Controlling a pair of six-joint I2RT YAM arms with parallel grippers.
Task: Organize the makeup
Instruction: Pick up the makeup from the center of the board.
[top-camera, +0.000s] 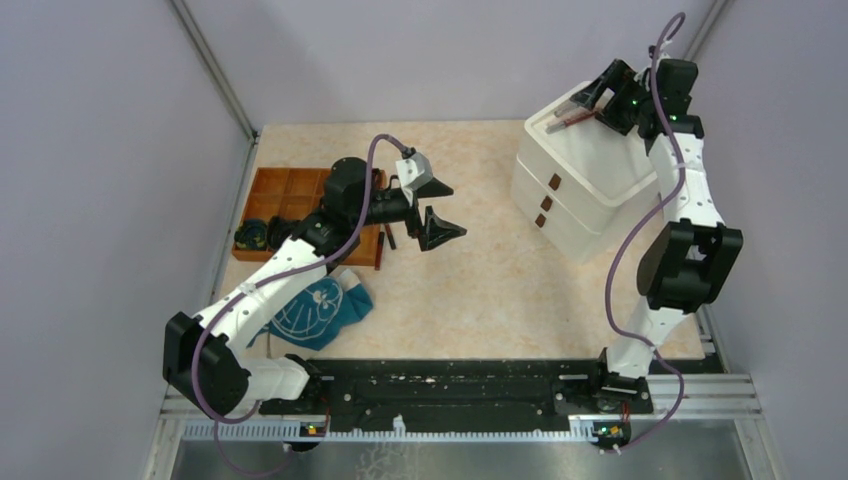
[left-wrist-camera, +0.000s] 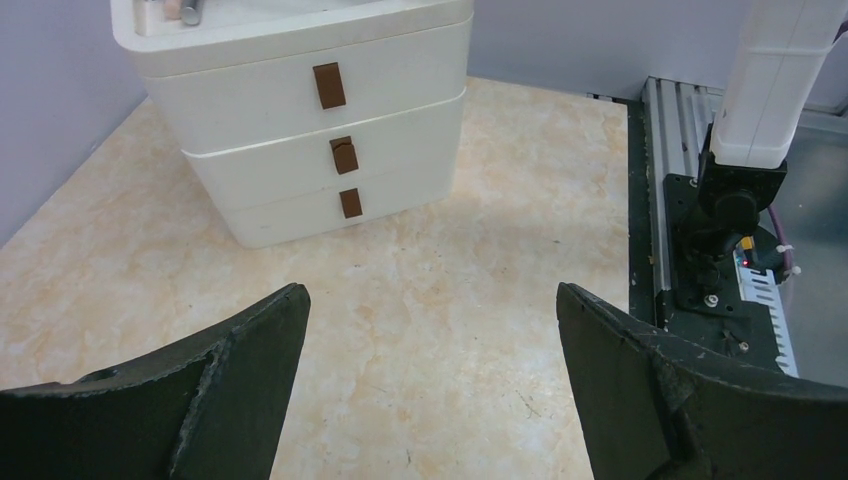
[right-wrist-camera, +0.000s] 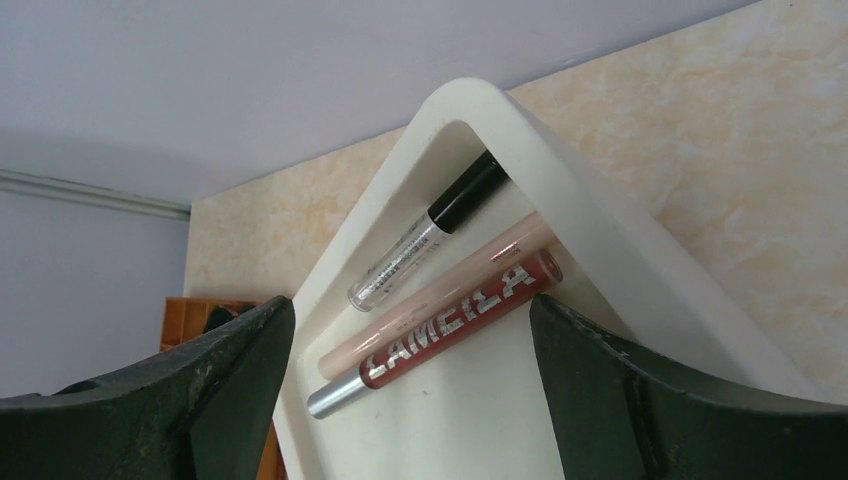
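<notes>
Three slim tubes lie side by side in the top tray of the white drawer unit (right-wrist-camera: 560, 180): a clear tube with a black cap (right-wrist-camera: 430, 235), a pink tube (right-wrist-camera: 440, 288) and a dark red tube with a silver cap (right-wrist-camera: 455, 322). My right gripper (right-wrist-camera: 412, 305) hovers just above them, open and empty; it also shows in the top view (top-camera: 597, 98). My left gripper (top-camera: 455, 210) is open and empty above bare table, right of the orange divided tray (top-camera: 290, 190). Two small dark pencils (top-camera: 385, 238) lie by that tray's right edge.
The white unit (left-wrist-camera: 320, 150) has three drawers with brown handles, all shut. A teal patterned cloth (top-camera: 325, 310) lies near the left arm. A dark round item (top-camera: 253, 235) sits in the orange tray's near corner. The right arm's base (left-wrist-camera: 725, 200) stands on the black rail.
</notes>
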